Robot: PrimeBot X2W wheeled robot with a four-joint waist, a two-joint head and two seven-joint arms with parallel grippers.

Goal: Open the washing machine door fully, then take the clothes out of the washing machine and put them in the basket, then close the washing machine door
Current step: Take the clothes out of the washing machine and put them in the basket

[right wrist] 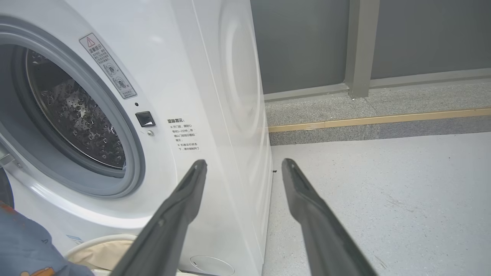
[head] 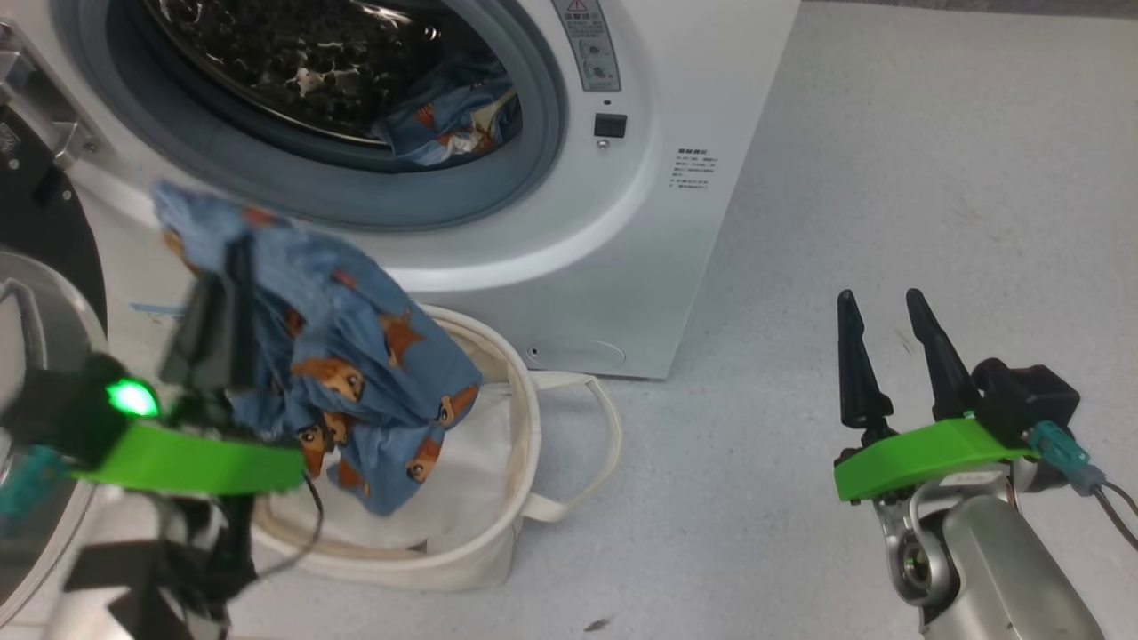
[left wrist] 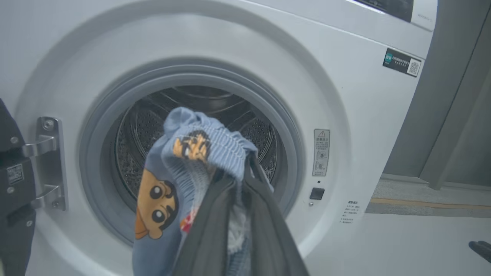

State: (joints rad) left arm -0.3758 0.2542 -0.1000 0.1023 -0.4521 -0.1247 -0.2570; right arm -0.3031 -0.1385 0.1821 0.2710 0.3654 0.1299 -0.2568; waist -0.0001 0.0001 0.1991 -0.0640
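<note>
Clothes [head: 356, 356] blurred in left claw [left wrist: 239, 170], basket [head: 533, 427] half hidden, door [head: 53, 231] cut off

The left gripper [head: 233, 267], fingers pointing up and pressed together, clamps the clothes [head: 356, 356] above its green wrist collar [head: 204, 467]. At right, the right gripper [head: 880, 307] hangs low on its silver forearm [head: 996, 569], two dark fingers parted, holding nothing.
</note>
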